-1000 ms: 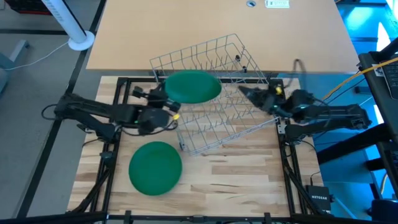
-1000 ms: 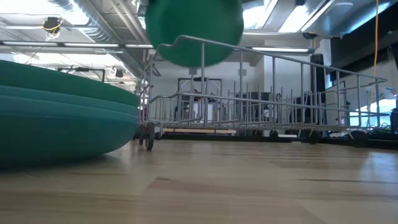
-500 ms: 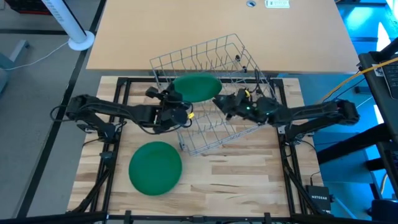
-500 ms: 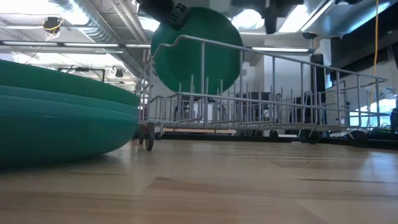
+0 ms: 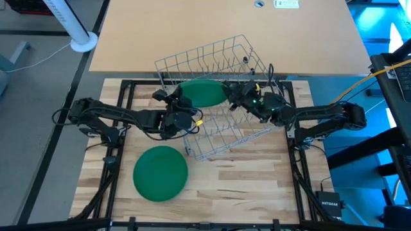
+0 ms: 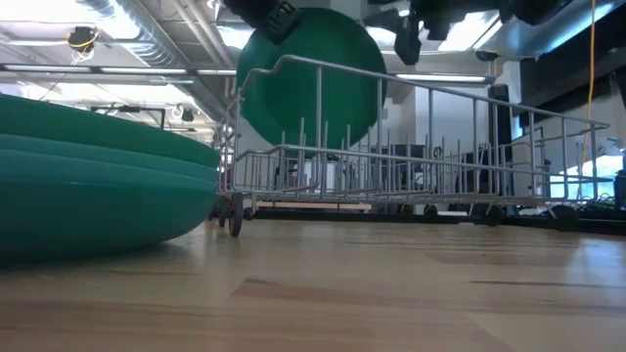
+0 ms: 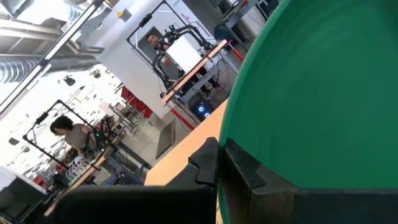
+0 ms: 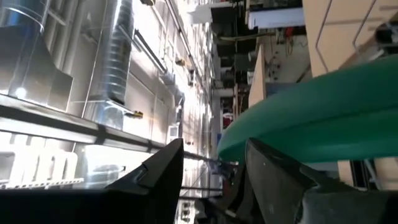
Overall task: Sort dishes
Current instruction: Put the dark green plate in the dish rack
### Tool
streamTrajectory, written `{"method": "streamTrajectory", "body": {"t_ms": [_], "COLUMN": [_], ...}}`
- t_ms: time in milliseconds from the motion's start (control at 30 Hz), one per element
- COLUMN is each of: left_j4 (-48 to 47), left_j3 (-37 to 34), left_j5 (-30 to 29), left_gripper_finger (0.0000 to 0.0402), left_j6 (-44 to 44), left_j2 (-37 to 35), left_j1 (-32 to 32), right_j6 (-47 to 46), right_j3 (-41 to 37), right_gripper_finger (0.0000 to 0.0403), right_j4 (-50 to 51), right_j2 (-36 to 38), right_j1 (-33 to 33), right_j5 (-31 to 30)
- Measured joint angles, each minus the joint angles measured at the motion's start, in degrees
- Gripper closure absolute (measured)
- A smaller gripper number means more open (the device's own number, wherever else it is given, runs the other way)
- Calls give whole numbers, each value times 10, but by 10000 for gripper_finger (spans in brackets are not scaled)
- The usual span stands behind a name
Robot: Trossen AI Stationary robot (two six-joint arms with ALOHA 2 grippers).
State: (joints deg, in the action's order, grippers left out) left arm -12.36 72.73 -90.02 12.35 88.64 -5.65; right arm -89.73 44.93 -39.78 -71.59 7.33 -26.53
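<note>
Progress: one round flat green plastic plate [image 5: 204,92] hangs over the middle of the grey wire dish rack [image 5: 221,122], not yet seated between the tines. I judge the sort barely started.

Left to do: a stack of the same teal-green plates [image 5: 160,172] lies on the pale wooden table [image 5: 244,183], near its front edge, right beside the rack. The low view shows at least three rims in that stack [image 6: 93,186].

Rack: I see no plate standing in it on its own.

Left gripper [image 5: 186,110]: clamped tight on the near rim of the raised plate, holding it tilted above the rack; the wrist view shows the dark fingers [image 7: 249,177] pinching the green edge.

Right gripper [image 5: 235,97]: fingers part open, empty, just beside the plate's other edge. The plate rim [image 8: 323,124] lies close past the open fingers [image 8: 273,168]; I cannot tell whether they touch it.
</note>
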Motion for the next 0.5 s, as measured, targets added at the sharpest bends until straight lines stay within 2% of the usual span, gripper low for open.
{"method": "streamTrajectory", "body": {"t_ms": [133,300,500], "left_j4": [-2,-2,-2], "left_j3": [0,0,0], "left_j5": [0,0,0], "left_gripper_finger": [401,401,401], "left_j6": [3,2,1], "left_j2": [0,0,0], "left_j1": [0,0,0], "right_j6": [0,0,0], "right_j3": [0,0,0], "right_gripper_finger": [224,224,224], "right_j4": [4,10,37], "right_j2": [0,0,-8], "right_j1": [-2,-2,-1], "right_j5": [2,67,6]}}
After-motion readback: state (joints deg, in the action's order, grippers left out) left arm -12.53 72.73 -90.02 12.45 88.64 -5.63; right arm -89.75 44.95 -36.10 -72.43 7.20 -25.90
